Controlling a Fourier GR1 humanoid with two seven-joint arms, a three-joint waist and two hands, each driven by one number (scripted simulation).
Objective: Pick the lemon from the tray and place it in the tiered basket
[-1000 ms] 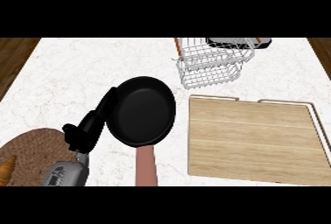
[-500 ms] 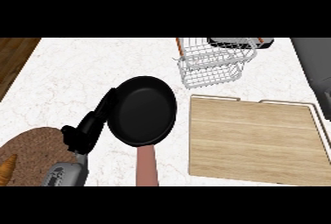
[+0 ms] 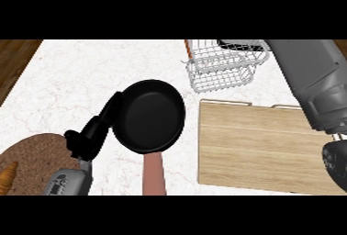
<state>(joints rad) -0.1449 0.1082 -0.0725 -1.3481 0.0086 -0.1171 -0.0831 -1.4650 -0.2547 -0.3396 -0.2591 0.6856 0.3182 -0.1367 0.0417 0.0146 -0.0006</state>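
Our left hand (image 3: pixel 88 135) stands near the front-left part of the counter with its fingers (image 3: pixel 112 108) fairly straight and close together, pointing toward the far edge and holding nothing; they run along the left rim of a black frying pan (image 3: pixel 149 114), and we cannot tell whether they touch it. The pan's reddish-brown handle (image 3: pixel 154 176) runs toward the front edge, and our grey left forearm (image 3: pixel 68 186) enters beside it. Farther left a round brown mat (image 3: pixel 37 156) lies at the front-left corner, cut by the view's edge, with an orange thing (image 3: pixel 8 175) on it that we cannot identify. The counter (image 3: pixel 81 73) is white marble with pale veins, and a strip of brown wooden floor (image 3: pixel 15 59) shows beyond its left edge. Right of the pan lies the wooden tray (image 3: pixel 261 147), and beyond the tray's far rim stands the white wire tiered basket (image 3: pixel 220 69) near the counter's far edge, with something dark behind it that we cannot make out. Our right forearm (image 3: pixel 311 78) crosses the far-right corner and covers the tray's right side. A dark rounded piece of our right arm near the elbow shows at the view's right edge; our right hand is out of view past the top edge, and we cannot tell whether it holds anything. The lemon shows nowhere in this view, so we cannot say where it lies relative to either hand.
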